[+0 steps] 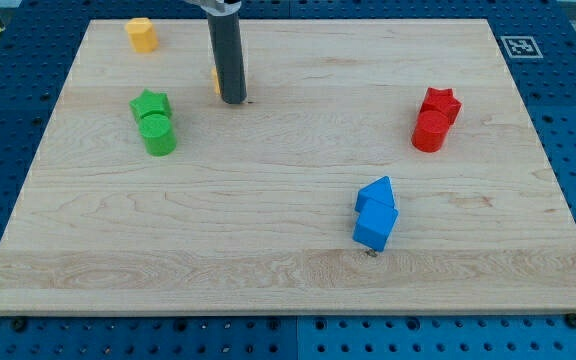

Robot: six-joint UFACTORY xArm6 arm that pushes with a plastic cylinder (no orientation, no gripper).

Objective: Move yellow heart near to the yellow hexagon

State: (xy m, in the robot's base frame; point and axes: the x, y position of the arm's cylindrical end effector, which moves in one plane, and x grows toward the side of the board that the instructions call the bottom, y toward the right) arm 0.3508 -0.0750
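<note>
Item: yellow heart (216, 80), sitting near the tabletop's (298, 270) top, mostly hidden behind the rod. Tool: bare rod (nothing to spread or pinch), tip (233, 101) at the heart's near side. Destination: yellow hexagon (142, 34), lying up-left, so pushing leftward and upward looks required.

I see the desk (298, 270) evenly and brightly lit from overhead, with no harsh glare on the pale wood. Shadows are soft and short, hugging the base of each block and of my tip (233, 101). Focus is sharp across the frame; edges show slight perspective narrowing toward the view's top.
</note>
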